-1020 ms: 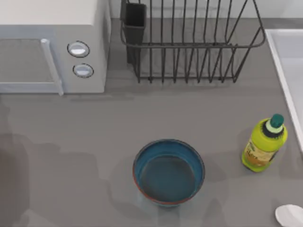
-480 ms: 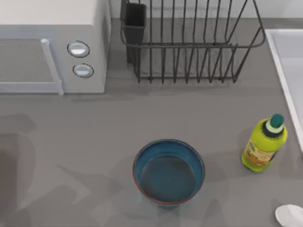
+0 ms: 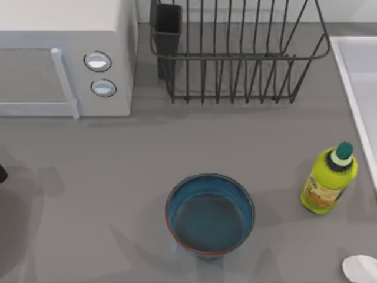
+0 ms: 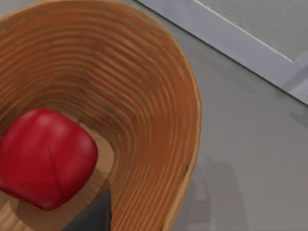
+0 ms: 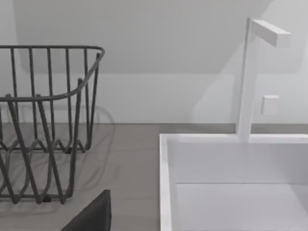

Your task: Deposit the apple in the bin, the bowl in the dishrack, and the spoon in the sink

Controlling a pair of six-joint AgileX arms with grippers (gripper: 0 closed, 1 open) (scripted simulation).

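Apple (image 4: 45, 159), red and glossy, is seen in the left wrist view lying on the floor of a ribbed wooden bin (image 4: 159, 96). Whether the left fingers are open or closed cannot be told, and the same holds for the right fingers. On the grey desk (image 3: 118, 153), the teal bowl (image 3: 210, 214) is set upright near the front centre. The black dishrack (image 3: 235, 53) is placed at the far side, right of a white microwave (image 3: 65, 59). The white sink (image 3: 358, 76) is found at the right edge, with a yellow-green bottle (image 3: 328, 180) just beside its rim. The pale spoon (image 3: 360, 268) is laid at the near right corner.
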